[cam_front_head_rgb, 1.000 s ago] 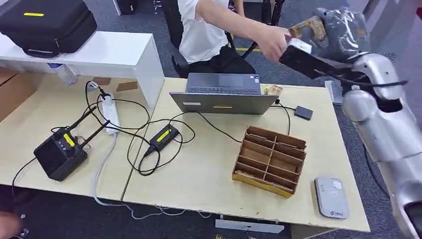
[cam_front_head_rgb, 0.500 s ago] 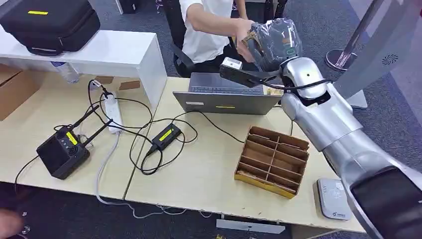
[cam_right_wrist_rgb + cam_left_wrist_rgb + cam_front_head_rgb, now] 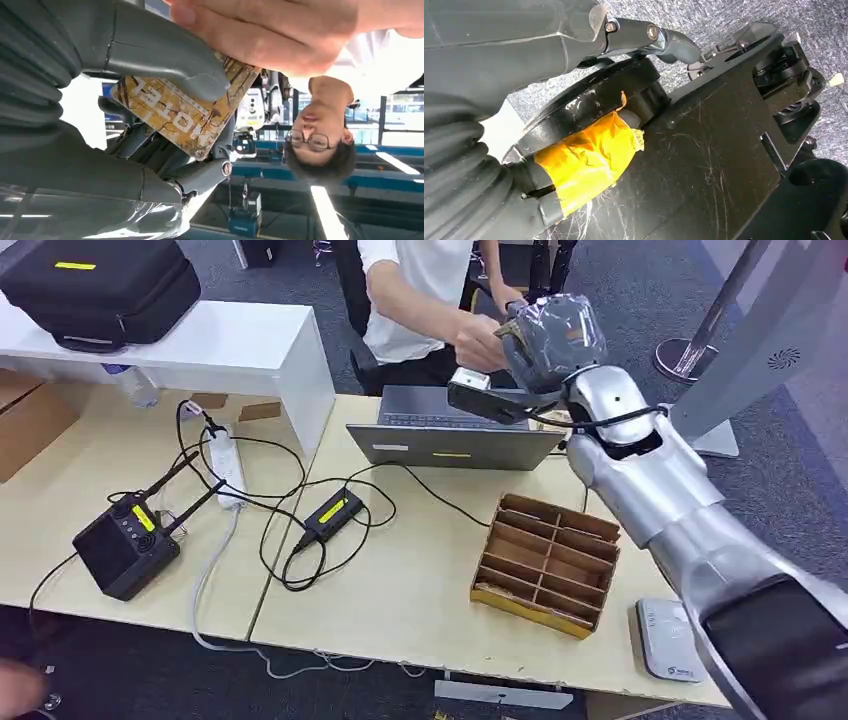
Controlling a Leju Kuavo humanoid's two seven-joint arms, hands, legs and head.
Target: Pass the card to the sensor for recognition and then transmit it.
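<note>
Yellowish patterned card [image 3: 182, 112] sits pinched under the right hand's [image 3: 150, 100] thumb, while a person's hand [image 3: 270, 30] grasps it at the frame's upper middle. Left hand's state: open, empty.

We take the open laptop [image 3: 452, 430] at the far edge of the light wooden table [image 3: 400, 590] as our mark. Just nearer than it, toward the right, lies a brown divided tray [image 3: 545, 562], and to the right of that tray, at the near right corner, a grey sensor pad [image 3: 668, 638]. Left of the laptop we see tangled black cables with a small black box [image 3: 331, 513], a white power strip [image 3: 222, 464], and farthest left a black device with antennas [image 3: 125, 543].
</note>
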